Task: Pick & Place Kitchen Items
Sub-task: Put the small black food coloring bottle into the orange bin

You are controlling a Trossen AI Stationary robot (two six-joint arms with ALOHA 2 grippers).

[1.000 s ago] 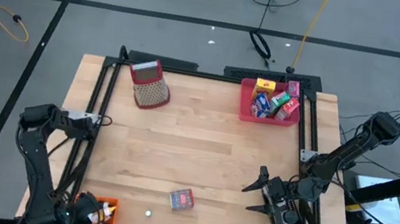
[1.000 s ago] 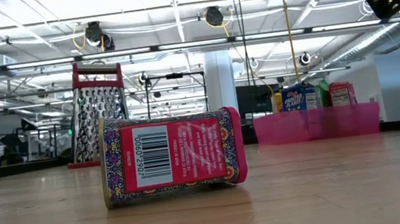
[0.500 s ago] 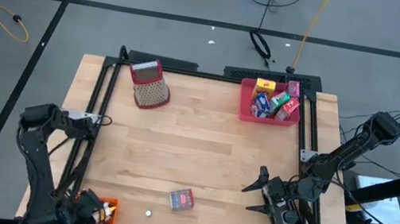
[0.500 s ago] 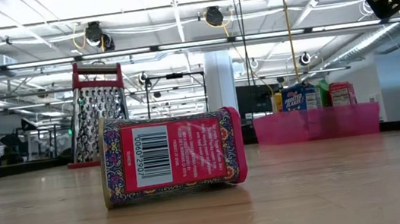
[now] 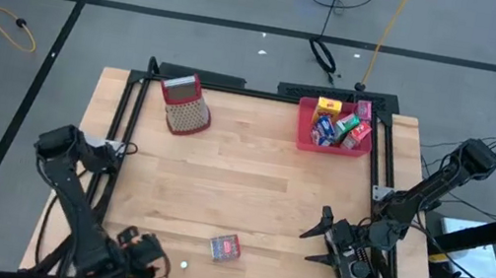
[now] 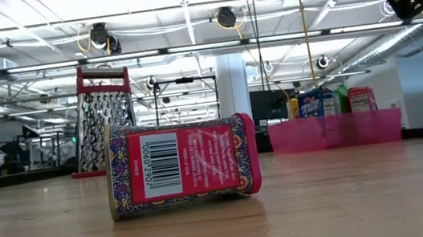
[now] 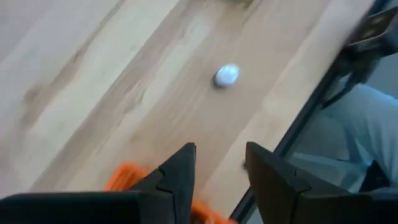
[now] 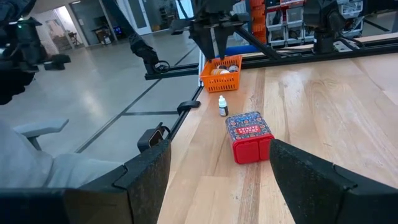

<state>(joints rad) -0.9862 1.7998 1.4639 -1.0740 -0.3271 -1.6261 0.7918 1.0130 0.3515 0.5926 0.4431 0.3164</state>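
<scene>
White piece [image 5: 184, 266] at table's 6 o'clock is the pick target; left gripper [image 5: 143, 247], jaws parted and empty, must descend and pinch it.

The left pincer [image 5: 142, 250] now hangs further toward 3 o'clock along the bench's near edge, closer to the small white piece [image 5: 183, 266]. It covers the orange tray [image 8: 221, 73] in the overhead view, where that tray showed before. Its fingers stand a little apart.
</scene>
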